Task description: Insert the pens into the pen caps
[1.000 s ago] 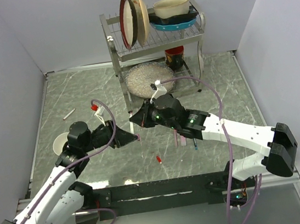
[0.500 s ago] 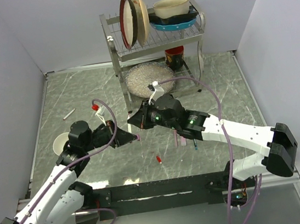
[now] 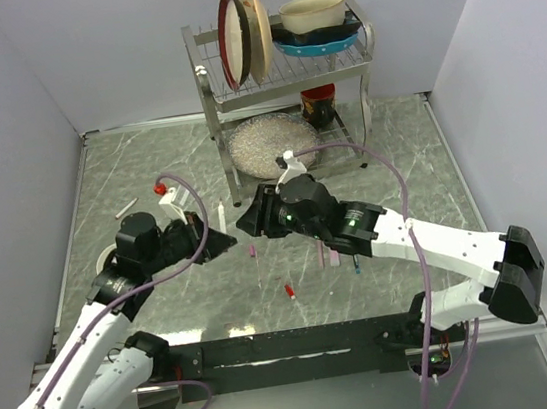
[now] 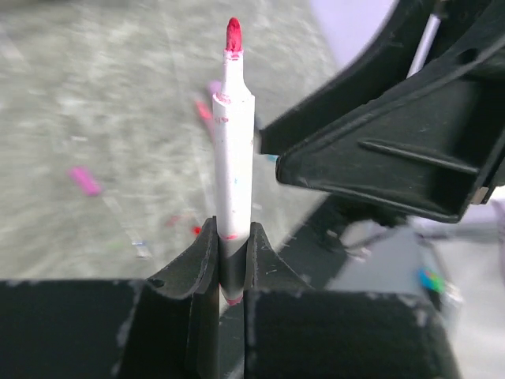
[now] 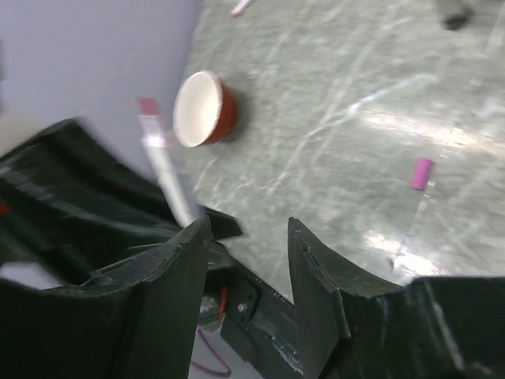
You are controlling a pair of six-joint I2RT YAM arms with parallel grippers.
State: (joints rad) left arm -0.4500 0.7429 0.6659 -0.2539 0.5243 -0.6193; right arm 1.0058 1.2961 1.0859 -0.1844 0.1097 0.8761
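The left gripper (image 4: 231, 237) has swung back from the right gripper (image 5: 248, 229) and tipped its white-barrelled pen (image 4: 233, 158) upright and uncapped. A magenta cap (image 3: 250, 251) now lies on the table (image 3: 417, 145), at four o'clock from the left gripper in the top view. The left jaws pinch the barrel's lower end and the right jaws stand apart and empty, so capping looks undone. The right gripper probably needs to fetch that cap at its six o'clock and line its mouth up with the pen's tip.
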